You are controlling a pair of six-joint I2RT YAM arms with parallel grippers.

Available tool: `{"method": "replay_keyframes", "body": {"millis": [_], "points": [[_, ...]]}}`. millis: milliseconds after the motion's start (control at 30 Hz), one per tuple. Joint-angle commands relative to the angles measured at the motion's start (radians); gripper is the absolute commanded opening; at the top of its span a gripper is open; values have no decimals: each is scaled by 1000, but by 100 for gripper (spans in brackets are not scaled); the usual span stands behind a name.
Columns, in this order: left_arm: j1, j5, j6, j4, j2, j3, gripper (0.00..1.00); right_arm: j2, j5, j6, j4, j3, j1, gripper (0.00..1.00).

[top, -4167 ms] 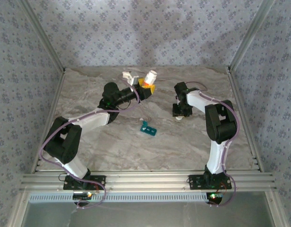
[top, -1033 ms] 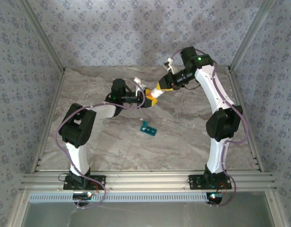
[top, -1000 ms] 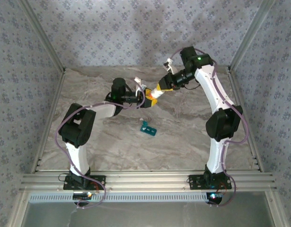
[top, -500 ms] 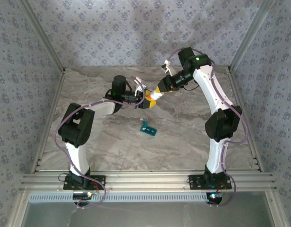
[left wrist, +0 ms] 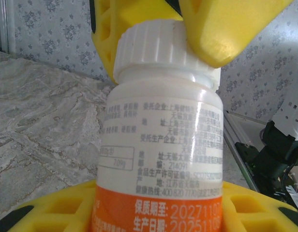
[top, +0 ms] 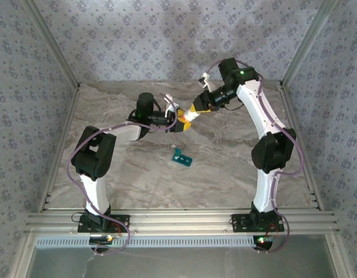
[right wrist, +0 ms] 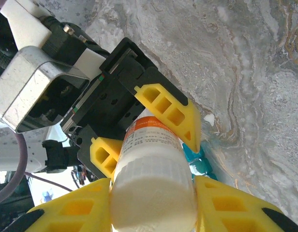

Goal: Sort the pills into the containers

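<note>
The white bottle (top: 188, 116) with an orange band hangs tilted above the table's back middle, gripped from both ends. My left gripper (top: 181, 119) is shut on its orange-banded body (left wrist: 161, 145). My right gripper (top: 197, 107) is shut on its ribbed white cap (right wrist: 151, 193), with yellow fingers (left wrist: 226, 29) on either side of it. The teal containers (top: 182, 156) lie on the table in front of the bottle, one lid standing up, and show under the bottle (right wrist: 197, 162) in the right wrist view. A small white pill-like bit (right wrist: 209, 118) lies on the table nearby.
The marble-patterned table (top: 225, 168) is boxed in by patterned walls and aluminium frame rails (top: 178, 220). Both arms arch toward the back middle, and there is free room around the containers.
Since 4.2 s ago the right gripper rose from the table and closed on the bottle's cap. In the last second both grippers and the bottle stayed nearly still.
</note>
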Motion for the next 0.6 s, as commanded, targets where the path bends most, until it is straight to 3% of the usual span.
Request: {"method": "replay_keyframes", "body": {"millis": [0, 233, 567], "points": [[-29, -60, -6, 94, -54, 43, 0, 35, -98, 71, -42, -24, 46, 38], [-32, -79, 5, 81, -61, 32, 0, 22, -67, 121, -11, -26, 28, 41], [-31, -91, 20, 55, -59, 28, 0, -8, -48, 217, 70, -26, 9, 55]]}}
